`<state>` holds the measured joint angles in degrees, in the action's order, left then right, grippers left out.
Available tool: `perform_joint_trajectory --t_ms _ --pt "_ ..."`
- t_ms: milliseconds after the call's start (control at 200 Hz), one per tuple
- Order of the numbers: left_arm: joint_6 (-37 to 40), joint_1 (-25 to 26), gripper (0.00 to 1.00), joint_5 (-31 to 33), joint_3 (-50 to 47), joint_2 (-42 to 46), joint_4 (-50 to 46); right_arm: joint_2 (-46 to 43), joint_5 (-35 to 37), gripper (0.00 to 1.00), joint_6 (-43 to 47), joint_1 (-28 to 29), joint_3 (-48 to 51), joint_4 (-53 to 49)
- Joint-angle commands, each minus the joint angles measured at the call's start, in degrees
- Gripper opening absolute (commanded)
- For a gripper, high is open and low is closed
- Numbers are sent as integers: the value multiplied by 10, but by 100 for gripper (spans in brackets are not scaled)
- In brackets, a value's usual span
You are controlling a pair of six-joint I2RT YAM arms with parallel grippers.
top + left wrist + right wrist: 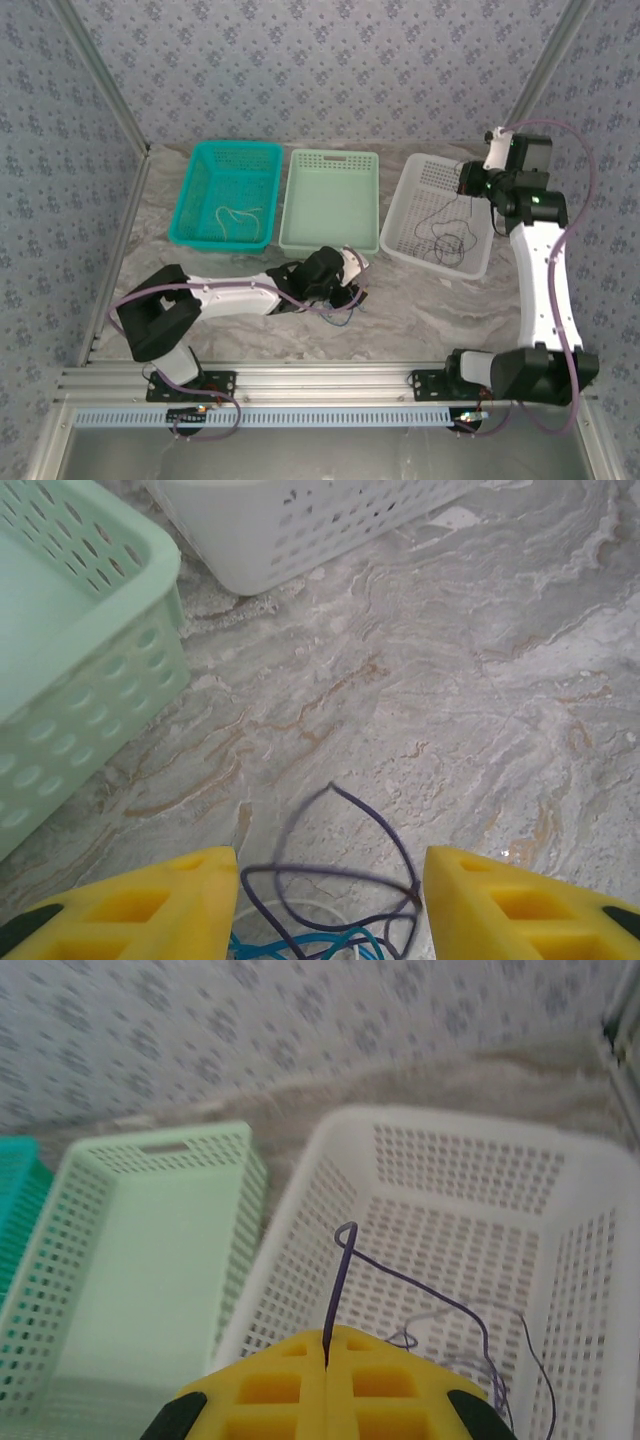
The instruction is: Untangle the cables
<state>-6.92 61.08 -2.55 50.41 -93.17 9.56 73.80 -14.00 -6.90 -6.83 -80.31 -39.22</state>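
Note:
On the table, a small tangle lies between my left gripper's (330, 905) spread yellow fingers (150, 905): a dark purple cable (345, 865) looped over a blue cable (320, 945) and a whitish cable (300, 905). That gripper is open and clamps none of them. From above, it (352, 290) sits low, just in front of the light green basket. My right gripper (327, 1360) is shut on another dark purple cable (338, 1280), held above the white basket (300, 1260). That cable trails down into a loose heap (448, 240) on the basket floor.
Three baskets stand in a row at the back: a teal one (190, 200) holding a whitish cable (235, 218), a light green one (330, 240) and the white one (405, 190). Bare marbled tabletop (450, 700) lies ahead of the left gripper.

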Motion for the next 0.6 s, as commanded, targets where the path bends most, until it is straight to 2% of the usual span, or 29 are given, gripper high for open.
perform_joint_trajectory --t_ms 0,90,185,235,410,595 --pt "0 -3 56 5 4 28 -1 45 15 22 -25 -5 23 -20" --pt "-8 -3 62 2 2 40 0 88 16 29 -29 -5 26 -35" --pt "-14 -3 67 7 -2 57 1 104 28 69 -31 -4 35 -28" --pt "-17 -3 71 10 -6 67 1 99 31 80 -31 -2 40 -23" --pt "-29 -4 81 39 -9 100 -19 30 18 82 -35 37 63 -17" --pt "-61 -24 88 73 -26 162 -31 -63 9 78 -37 178 125 -24"
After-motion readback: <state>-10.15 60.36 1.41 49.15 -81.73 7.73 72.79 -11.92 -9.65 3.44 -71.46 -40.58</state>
